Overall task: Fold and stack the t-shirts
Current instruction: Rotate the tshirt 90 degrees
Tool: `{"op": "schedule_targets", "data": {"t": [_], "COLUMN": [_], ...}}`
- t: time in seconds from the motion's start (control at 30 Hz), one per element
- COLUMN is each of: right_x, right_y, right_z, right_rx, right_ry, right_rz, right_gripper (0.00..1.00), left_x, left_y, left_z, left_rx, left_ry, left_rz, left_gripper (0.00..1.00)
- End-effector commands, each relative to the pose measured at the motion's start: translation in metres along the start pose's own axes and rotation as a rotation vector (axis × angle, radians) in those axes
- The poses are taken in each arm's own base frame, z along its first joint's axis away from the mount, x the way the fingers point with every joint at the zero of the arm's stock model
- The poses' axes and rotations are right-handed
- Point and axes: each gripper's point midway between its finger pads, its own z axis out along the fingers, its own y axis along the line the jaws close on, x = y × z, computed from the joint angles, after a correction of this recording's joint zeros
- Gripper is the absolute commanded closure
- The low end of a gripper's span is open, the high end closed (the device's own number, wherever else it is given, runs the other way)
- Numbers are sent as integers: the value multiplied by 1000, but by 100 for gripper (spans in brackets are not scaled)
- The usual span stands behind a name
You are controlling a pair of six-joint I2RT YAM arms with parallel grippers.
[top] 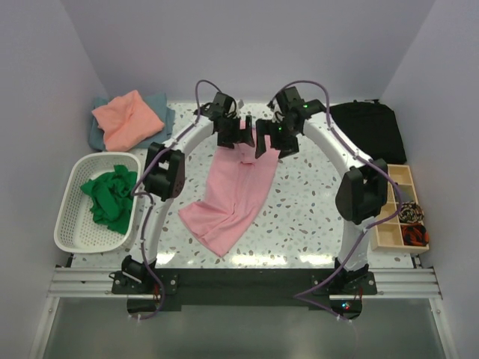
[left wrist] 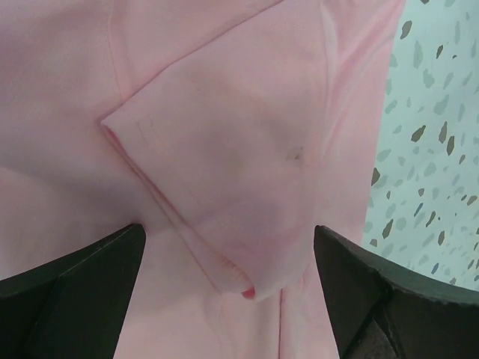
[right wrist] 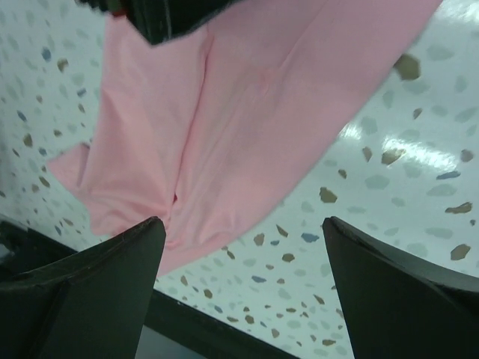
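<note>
Where it creases, soft pink t-shirt, perhaps cotton

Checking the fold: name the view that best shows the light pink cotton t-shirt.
Top external: nearly the whole light pink cotton t-shirt shows. Left wrist gives only a sleeve close up; right wrist only part of the cloth.

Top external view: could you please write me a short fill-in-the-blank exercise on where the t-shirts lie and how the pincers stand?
1. The bright green t-shirt lies crumpled in the white basket on the ____ side of the table.
2. The salmon-orange t-shirt lies on ____ of the grey-blue t-shirt.
3. The left pincer and the right pincer both stand ____ by the light pink t-shirt.
Missing words: left; top; open.
</note>
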Motion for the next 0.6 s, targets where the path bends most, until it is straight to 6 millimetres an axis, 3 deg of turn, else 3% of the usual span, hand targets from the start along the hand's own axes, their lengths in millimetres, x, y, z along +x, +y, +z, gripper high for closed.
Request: {"op": "schedule_targets", "data": {"t": [0.0, 0.1, 0.3, 0.43, 0.57], "right_x": [56, 78, 105, 116, 126], "right_y": [30, 40, 47, 46, 59], "right_z": [7, 20, 40, 50, 61], "right_rx": [-62, -85, -105, -107, -145], "right_ry": [174, 251, 330, 369, 392], "right_rz": [-145, -183, -244, -240, -275], "right_gripper": [9, 9, 9, 9, 9], "left_x": [6, 8, 5, -12, -26], "left_y": [5, 22, 56, 78, 98], "left_z": [25, 35, 50, 49, 45], "left_rx": [50, 21, -13, -36, -40], "left_ry": [8, 13, 14, -32, -68], "left_rz": [30, 11, -19, -51, -100], "left_gripper": [0, 0, 0, 0, 0]}}
